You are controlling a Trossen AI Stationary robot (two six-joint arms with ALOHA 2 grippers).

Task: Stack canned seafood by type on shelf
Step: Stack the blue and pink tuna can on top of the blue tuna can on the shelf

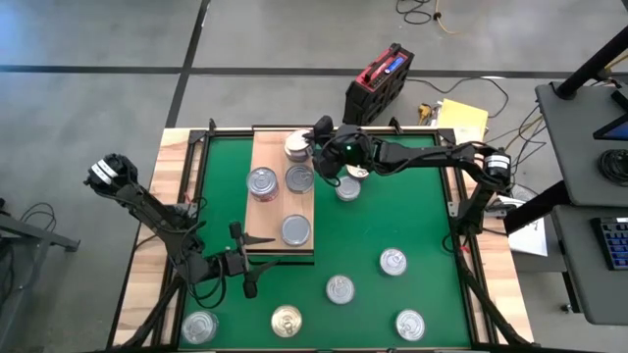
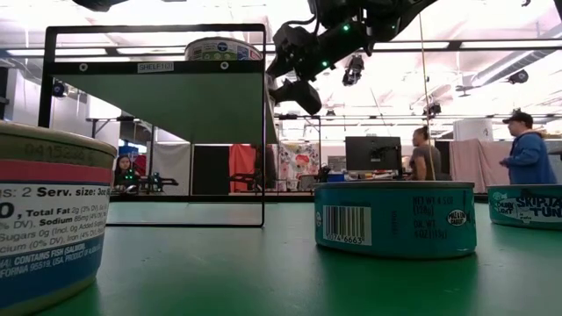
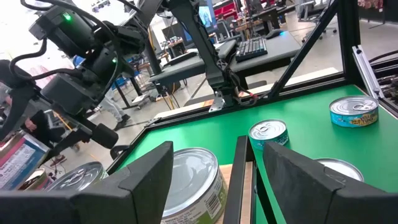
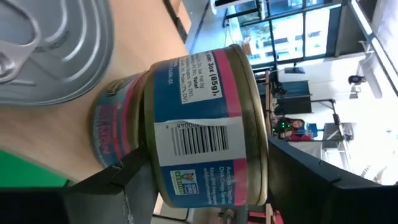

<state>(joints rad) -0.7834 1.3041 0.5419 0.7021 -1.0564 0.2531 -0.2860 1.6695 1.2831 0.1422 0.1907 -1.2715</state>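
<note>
The shelf [image 1: 268, 218] is a pale wooden board on the green mat. Three silver-lidded tins of canned seafood lie flat on it [image 1: 262, 182] [image 1: 299, 178] [image 1: 295, 229]. At its far end a blue-and-pink tin [image 4: 205, 137] sits on a matching one [image 4: 115, 124], forming a stack [image 1: 295, 146]. My right gripper [image 1: 316, 147] hovers beside that stack, turned on its side and closed [image 4: 208, 155], the top tin held between its fingers. My left gripper [image 1: 255, 263] waits open and empty at the board's near end, facing the nearest tin [image 3: 193, 180].
Loose tins lie on the mat [image 1: 347, 187] [image 1: 393, 262] [image 1: 340, 289] [image 1: 410, 325], a gold-lidded one [image 1: 286, 321] near the front and another [image 1: 199, 327] at the front left corner. A black frame rims the table [image 1: 461, 196]. People stand in the room behind [image 2: 527, 158].
</note>
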